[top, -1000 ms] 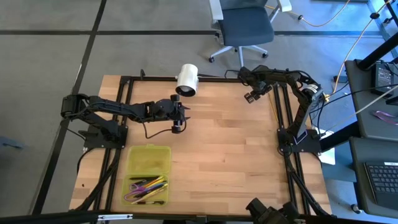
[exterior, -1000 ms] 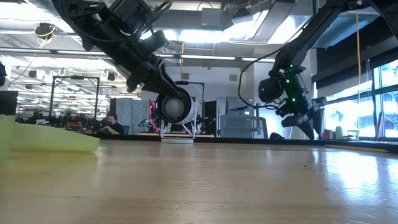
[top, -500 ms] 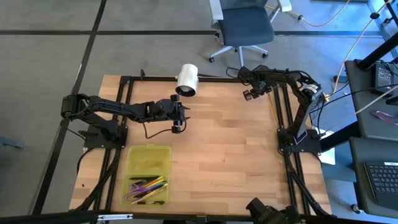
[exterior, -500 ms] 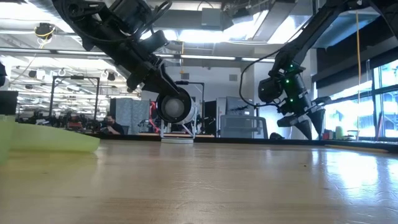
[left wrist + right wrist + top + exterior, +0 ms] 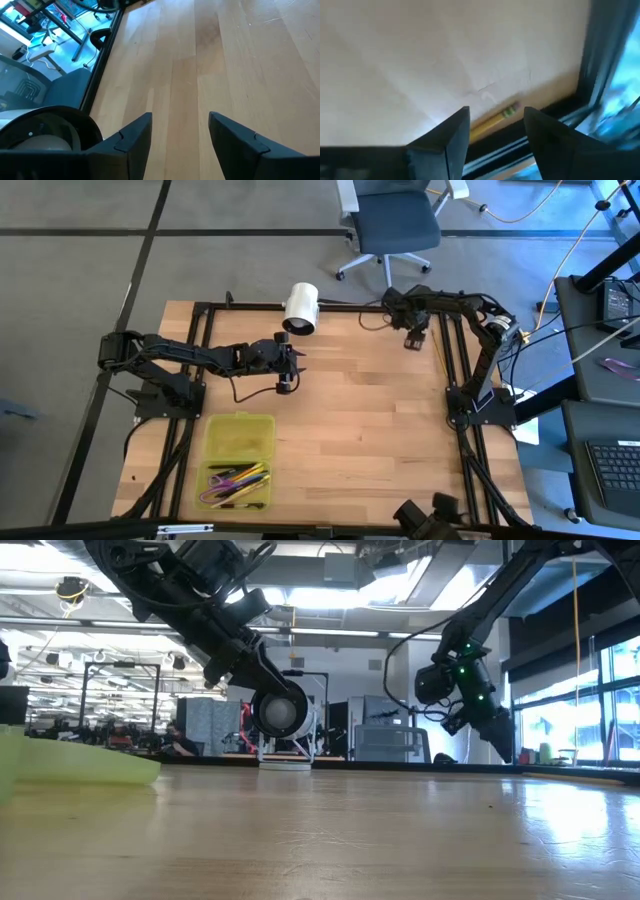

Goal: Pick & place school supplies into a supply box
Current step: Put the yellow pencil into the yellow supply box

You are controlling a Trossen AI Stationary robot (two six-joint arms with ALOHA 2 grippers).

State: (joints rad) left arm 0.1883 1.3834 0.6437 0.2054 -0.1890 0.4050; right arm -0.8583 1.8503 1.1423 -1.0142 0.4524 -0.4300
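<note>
Clearly the step in hand is fetching a stray: the right gripper [image 5: 413, 340] hangs over the far right corner of the table [image 5: 370, 420], and its wrist view shows a yellow pencil [image 5: 492, 121] lying on the wood close by the dark frame rail at the table's edge, partly hidden behind the parted fingers [image 5: 455, 135], which hold nothing. The supply box [image 5: 238, 462] lies open at the near left, well apart from that corner, with the scissors [image 5: 225, 477] and a bundle of pens and pencils [image 5: 245, 480] in its nearer half. The left gripper [image 5: 286, 383] waits above bare wood near the middle, just in front of the white cylinder [image 5: 300, 307], its jaws moderately apart and empty. The next move, I judge, calls for the right gripper to drop lower with the pencil between its fingers and close across the shaft; the rail nearby leaves little room, and a thin round pencil may roll.
</note>
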